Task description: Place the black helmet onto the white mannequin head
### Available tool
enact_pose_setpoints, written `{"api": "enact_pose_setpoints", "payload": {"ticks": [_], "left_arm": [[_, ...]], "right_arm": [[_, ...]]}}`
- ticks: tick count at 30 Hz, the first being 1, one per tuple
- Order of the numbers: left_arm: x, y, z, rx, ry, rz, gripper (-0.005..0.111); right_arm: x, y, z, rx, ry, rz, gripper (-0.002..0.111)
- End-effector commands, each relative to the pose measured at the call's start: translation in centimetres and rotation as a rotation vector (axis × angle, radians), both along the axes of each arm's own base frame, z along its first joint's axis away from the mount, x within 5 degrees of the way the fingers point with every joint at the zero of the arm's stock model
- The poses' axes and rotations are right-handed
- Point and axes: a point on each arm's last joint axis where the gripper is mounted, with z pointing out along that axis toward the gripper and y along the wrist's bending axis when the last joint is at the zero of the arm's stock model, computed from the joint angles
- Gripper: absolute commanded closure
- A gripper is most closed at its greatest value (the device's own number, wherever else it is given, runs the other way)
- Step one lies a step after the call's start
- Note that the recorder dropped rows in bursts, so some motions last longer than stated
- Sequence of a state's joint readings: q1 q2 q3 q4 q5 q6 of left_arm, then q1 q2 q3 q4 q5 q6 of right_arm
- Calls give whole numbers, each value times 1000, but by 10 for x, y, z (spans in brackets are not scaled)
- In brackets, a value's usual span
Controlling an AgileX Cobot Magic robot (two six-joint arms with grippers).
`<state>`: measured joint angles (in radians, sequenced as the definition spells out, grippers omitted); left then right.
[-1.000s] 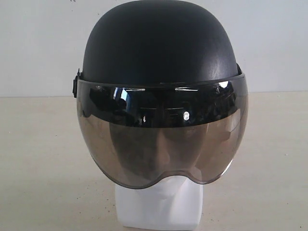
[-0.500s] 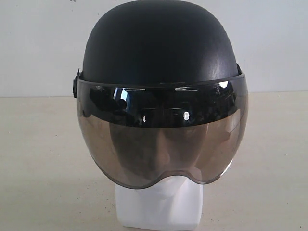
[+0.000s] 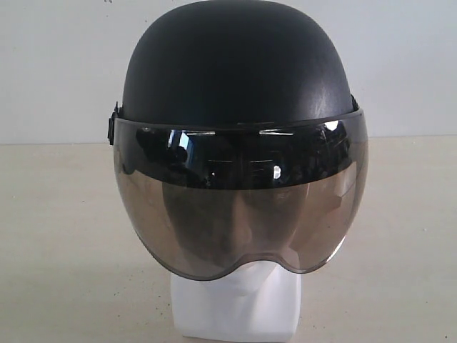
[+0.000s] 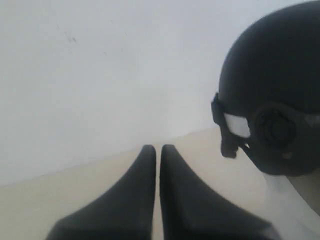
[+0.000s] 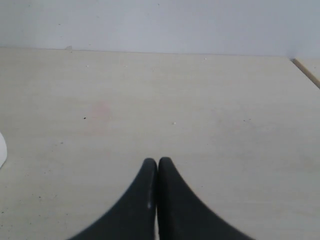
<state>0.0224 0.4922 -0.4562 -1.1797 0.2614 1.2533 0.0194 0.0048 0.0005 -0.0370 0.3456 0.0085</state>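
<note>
No shift: black helmet (image 4: pixel 272 75) beyond left pincer (image 4: pixel 158 150)

- In the exterior view, the only difference over the last 1 second lies in the reflections on the tinted visor (image 3: pixel 243 214) of the black helmet (image 3: pixel 235 64).
- The small bright glint (image 3: pixel 276 171) in the visor's dark upper band now looks slightly taller and less round than 1 second ago.
- The dim reflected shapes beside it seem very faintly altered, too slight to say how.
- The wrist views have no earlier pictures, so no change can be told there.
</note>
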Motion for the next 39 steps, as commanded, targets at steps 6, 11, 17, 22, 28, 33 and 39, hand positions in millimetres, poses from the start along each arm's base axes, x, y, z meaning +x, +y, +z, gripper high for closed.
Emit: {"api": "enact_pose_setpoints", "payload": {"ticks": [6,11,17,22,28,33,39], "left_arm": [[-67,16,-14,-3,-345,197,102],[-69,16,-33,-48,-329,194,102],[-61,12,-56,-475,-182,112,102],[-57,8,-82,-496,12,109,102],[-51,17,-118,-183,72,219,102],[-51,19,-125,-71,68,233,102],[-52,19,-132,-51,139,237,102]], "right_arm": [[0,0,1,-2,-16,3,108],[0,0,1,-2,-16,3,108],[0,0,1,-2,-16,3,108],[0,0,1,-2,-16,3,108],[0,0,1,-2,-16,3,108],[0,0,1,0,-16,2,108],[0,0,1,2,-16,2,108]]}}
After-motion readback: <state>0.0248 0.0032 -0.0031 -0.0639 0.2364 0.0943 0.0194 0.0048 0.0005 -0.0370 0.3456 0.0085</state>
